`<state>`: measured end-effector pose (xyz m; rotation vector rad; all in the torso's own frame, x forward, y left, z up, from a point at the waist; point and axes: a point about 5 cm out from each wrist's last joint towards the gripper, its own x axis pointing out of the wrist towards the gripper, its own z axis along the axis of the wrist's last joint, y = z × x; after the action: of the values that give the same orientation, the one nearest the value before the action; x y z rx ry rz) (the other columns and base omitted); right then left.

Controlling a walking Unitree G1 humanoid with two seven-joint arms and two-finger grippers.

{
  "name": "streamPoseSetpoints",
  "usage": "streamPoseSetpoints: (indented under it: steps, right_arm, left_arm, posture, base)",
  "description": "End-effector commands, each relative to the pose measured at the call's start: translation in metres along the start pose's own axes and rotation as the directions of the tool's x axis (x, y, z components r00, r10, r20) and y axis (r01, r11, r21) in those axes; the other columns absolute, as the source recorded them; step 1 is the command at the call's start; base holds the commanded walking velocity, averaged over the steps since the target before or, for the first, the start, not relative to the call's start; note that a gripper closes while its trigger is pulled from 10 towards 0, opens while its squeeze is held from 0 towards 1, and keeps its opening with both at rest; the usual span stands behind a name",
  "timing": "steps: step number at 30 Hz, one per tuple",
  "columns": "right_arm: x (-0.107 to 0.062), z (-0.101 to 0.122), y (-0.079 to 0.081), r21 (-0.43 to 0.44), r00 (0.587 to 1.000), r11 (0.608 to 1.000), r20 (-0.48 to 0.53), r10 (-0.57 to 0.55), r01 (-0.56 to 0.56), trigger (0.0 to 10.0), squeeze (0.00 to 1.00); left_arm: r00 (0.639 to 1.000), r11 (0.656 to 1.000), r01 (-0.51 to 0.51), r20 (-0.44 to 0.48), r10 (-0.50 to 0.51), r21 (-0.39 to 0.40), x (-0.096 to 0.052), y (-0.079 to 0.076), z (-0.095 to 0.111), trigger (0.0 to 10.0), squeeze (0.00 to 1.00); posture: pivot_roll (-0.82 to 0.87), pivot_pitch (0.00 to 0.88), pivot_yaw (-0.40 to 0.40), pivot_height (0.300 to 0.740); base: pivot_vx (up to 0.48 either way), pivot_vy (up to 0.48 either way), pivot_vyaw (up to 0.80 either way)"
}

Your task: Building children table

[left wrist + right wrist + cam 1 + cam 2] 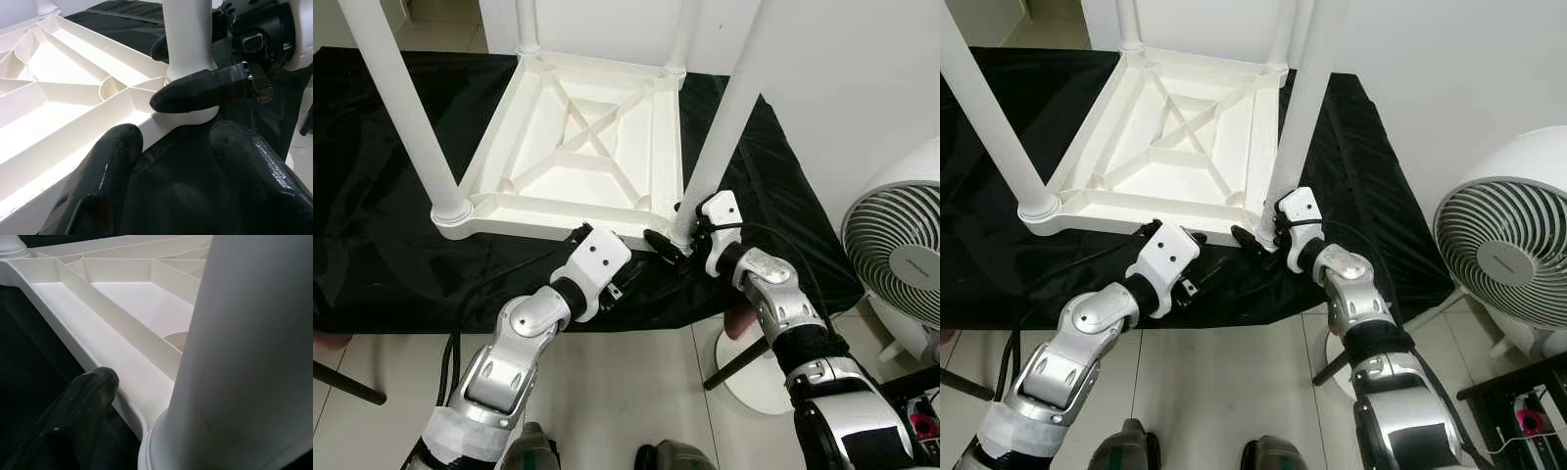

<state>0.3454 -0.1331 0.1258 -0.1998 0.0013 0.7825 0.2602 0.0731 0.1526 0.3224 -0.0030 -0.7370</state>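
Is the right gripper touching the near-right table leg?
Not clearly touching. In the left wrist view, the right gripper's fingers straddle the leg's base, open around it.

Lighting is bright and even in both head views, with no motion blur. The white table top (582,147) is close to overexposed; rib detail inside it stays legible through soft grey shading. The black cloth (372,225) reads very dark, with faint sheen along its folds near the far edge. Straight lines bow slightly toward the frame edges.

In the left wrist view, the near black fingers (102,186) are out of focus and carry small glossy highlights. In the right wrist view, the close white leg (244,357) is soft and shaded grey on its near side.
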Motion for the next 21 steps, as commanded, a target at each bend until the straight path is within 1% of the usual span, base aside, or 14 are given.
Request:
streamPoseSetpoints:
  steps: [1,2,3,4,5,14,20,21]
  right_arm:
    - [0.002,-0.007,0.005,0.004,0.998,0.999,-0.03,0.048,-0.048,4.9,0.0]
    - [0.002,-0.007,0.005,0.004,0.998,0.999,-0.03,0.048,-0.048,4.9,0.0]
    - [0.001,-0.008,0.005,0.01,0.998,0.998,-0.029,0.056,-0.056,2.8,0.0]
    - [0.001,-0.008,0.005,0.01,0.998,0.998,-0.029,0.056,-0.056,2.8,0.0]
    - [0.0,-0.009,0.005,0.013,0.998,0.998,-0.026,0.062,-0.061,0.0,0.0]
    - [-0.005,-0.015,0.003,0.037,0.998,0.998,-0.013,0.059,-0.058,0.0,0.0]
    - [-0.007,-0.017,0.002,0.058,1.0,0.998,0.007,0.018,-0.018,0.0,0.0]
    - [-0.007,-0.022,0.003,0.046,0.999,0.998,-0.02,-0.034,0.034,0.0,0.0]
  left_arm:
    - [1.0,1.0,-0.014,-0.007,0.014,-0.002,0.0,0.001,0.001,10.0,0.0]
    - [1.0,1.0,-0.014,-0.007,0.014,-0.002,0.0,0.001,0.001,10.0,0.0]
    - [1.0,1.0,-0.014,-0.007,0.014,-0.001,0.0,0.001,0.0,10.0,0.0]
    - [1.0,1.0,-0.014,-0.007,0.014,-0.001,0.0,0.001,0.0,10.0,0.0]
    - [1.0,1.0,-0.014,-0.008,0.014,0.0,0.0,0.002,0.0,10.0,0.0]
    - [1.0,1.0,0.002,-0.004,-0.002,0.006,0.002,0.001,0.002,10.0,0.0]
    - [1.0,1.0,0.006,-0.003,-0.006,0.005,0.003,0.0,0.002,10.0,0.0]
    - [1.0,1.0,0.008,-0.003,-0.008,0.002,0.004,-0.001,0.002,10.0,0.0]
  posture:
    - [0.08,0.036,-0.058,0.74]
    - [0.08,0.036,-0.058,0.74]
    - [0.08,0.036,-0.057,0.74]
    - [0.08,0.036,-0.057,0.74]
    - [0.08,0.036,-0.056,0.74]
    - [0.07,0.036,-0.041,0.74]
    - [0.06,0.038,-0.041,0.74]
    - [0.05,0.041,-0.041,0.74]
  base:
    - [0.0,0.0,0.0]
    - [0.0,0.0,0.0]
    - [0.0,0.0,0.0]
    - [0.0,0.0,0.0]
    - [0.0,0.0,0.0]
    - [0.0,0.0,0.0]
    - [0.0,0.0,0.0]
    - [0.0,0.0,0.0]
